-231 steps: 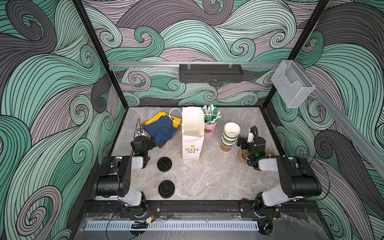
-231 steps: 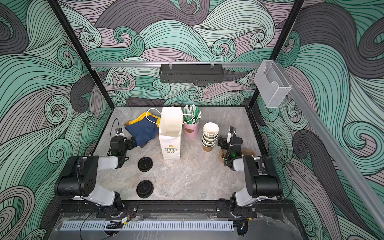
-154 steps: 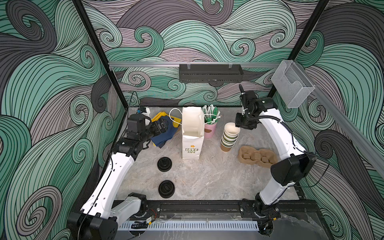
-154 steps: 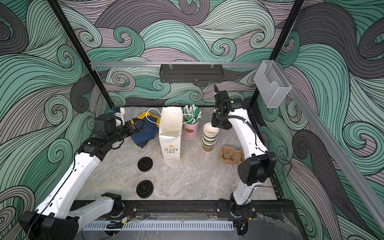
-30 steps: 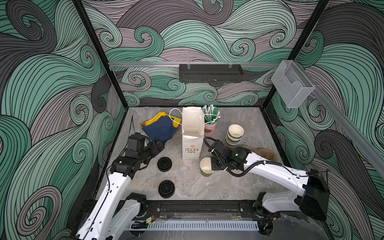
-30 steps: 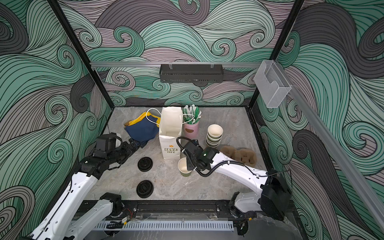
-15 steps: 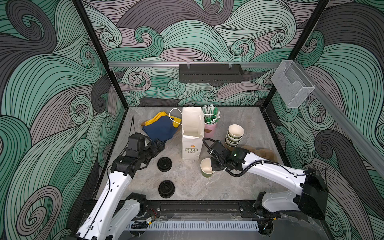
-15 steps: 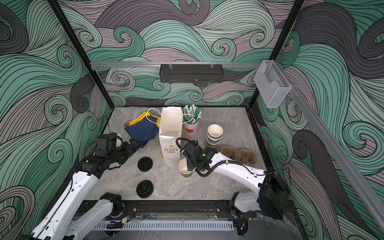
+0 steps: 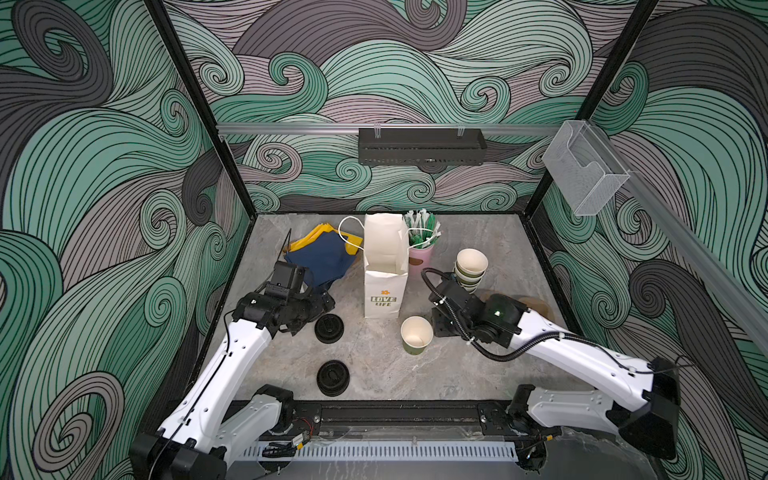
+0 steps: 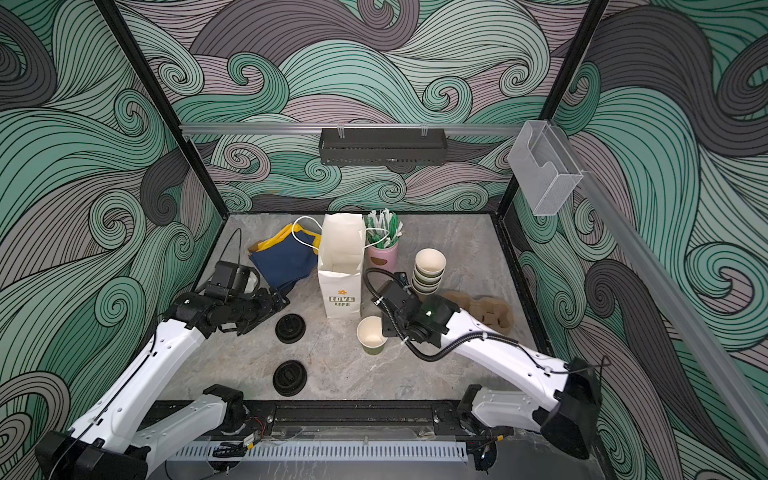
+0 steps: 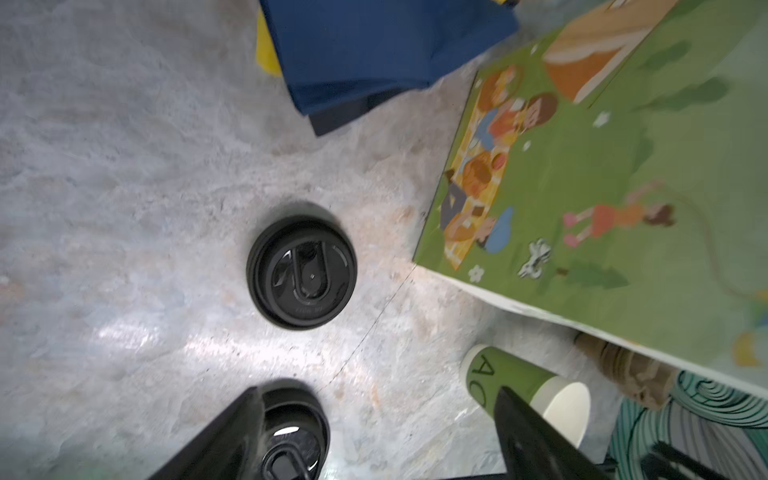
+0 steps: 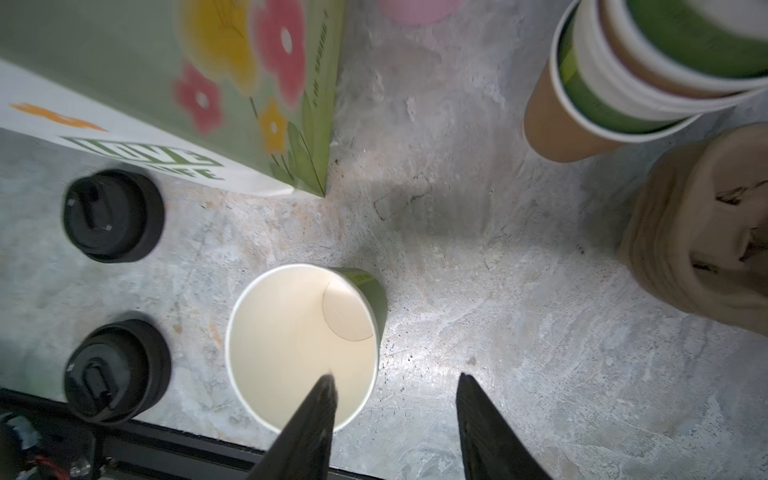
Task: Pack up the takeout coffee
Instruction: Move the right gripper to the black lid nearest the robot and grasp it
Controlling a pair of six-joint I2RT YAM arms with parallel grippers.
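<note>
The takeout coffee shows as one olive-green paper cup [image 9: 415, 334] with a white inside, standing upright and lidless in front of the bag. My right gripper [image 12: 395, 378] is open at its rim. One finger hangs over the cup's mouth [image 12: 303, 345], the other outside its wall, and neither touches it. Two loose black sip lids [image 9: 329, 328] [image 9: 332, 377] lie on the table to the left. My left gripper [image 11: 378, 390] is open and empty, just behind the farther lid [image 11: 301, 272]. The nearer lid [image 11: 291, 436] is partly hidden by one finger.
A white paper bag [image 9: 384, 266] stands open mid-table. Behind it is a pink holder of stirrers [image 9: 422, 249]. A stack of lidless cups [image 9: 469, 270] and a brown cardboard carrier [image 10: 486, 311] sit to the right. Blue and yellow cloths [image 9: 324, 253] lie at the back left.
My right gripper has opened and let go of the cup's rim; the cup stays standing. The left gripper has risen.
</note>
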